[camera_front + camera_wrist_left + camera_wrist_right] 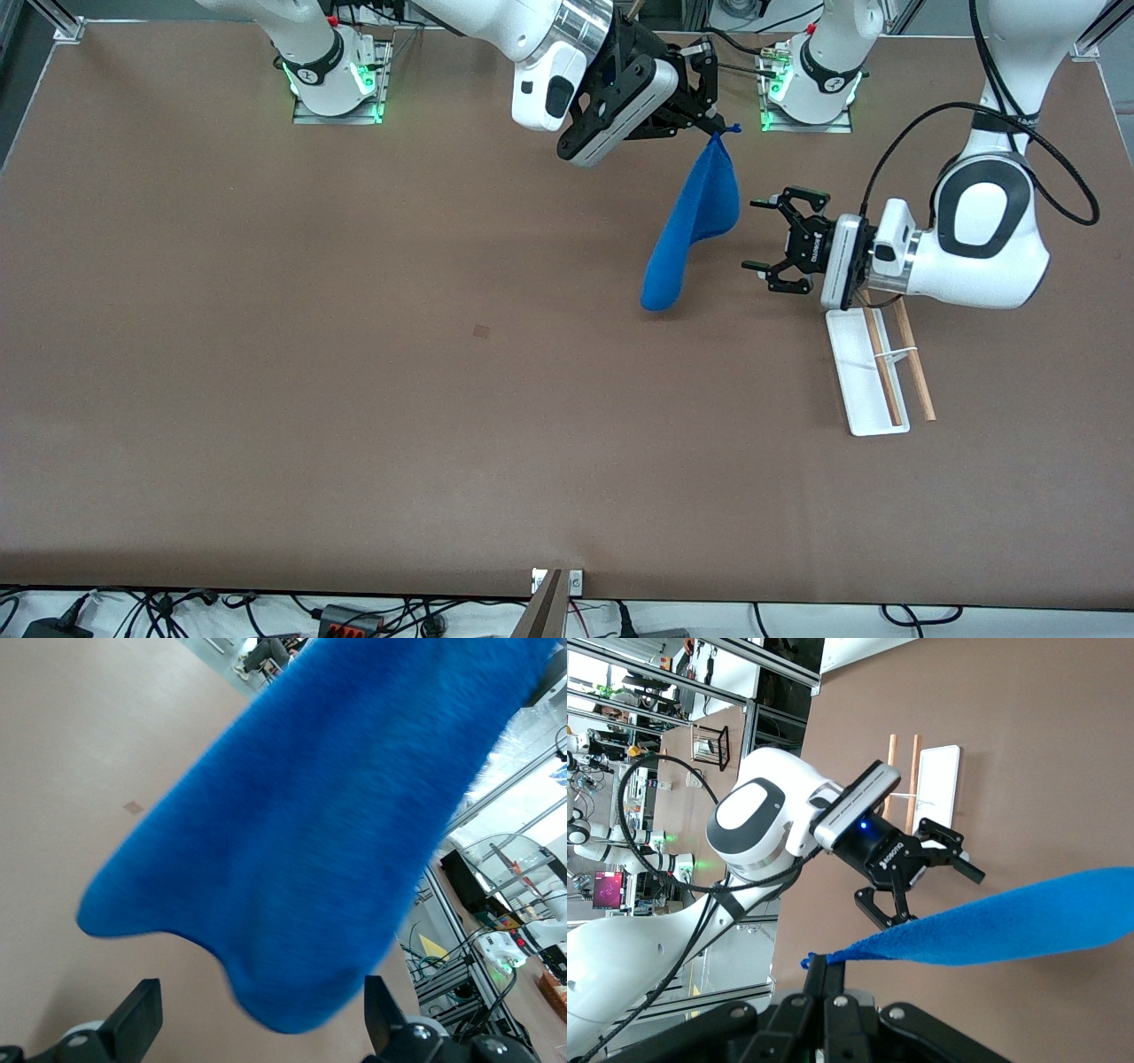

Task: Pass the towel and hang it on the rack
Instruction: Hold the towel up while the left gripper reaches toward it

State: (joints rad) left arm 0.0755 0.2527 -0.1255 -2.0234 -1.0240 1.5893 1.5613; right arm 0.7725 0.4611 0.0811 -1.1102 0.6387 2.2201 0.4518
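right gripper [711, 115]: up over the worktop [266, 399] near the bases, fingers pinched shut on the top corner of the towel.
towel [695, 226]: one, royal blue, hangs free from that pinch, lower end well above the worktop. It sits between the two grippers and fills most of the left wrist view [337, 842].
left gripper [766, 241]: level, just beside the towel, not touching it. Jaws spread wide, nothing in them.
rack [873, 372]: one, on the worktop toward the left arm's end. White tray base, two wood bars; its upper end is hidden under the left arm.
small mark [481, 331]: one, on the worktop, mid-table.
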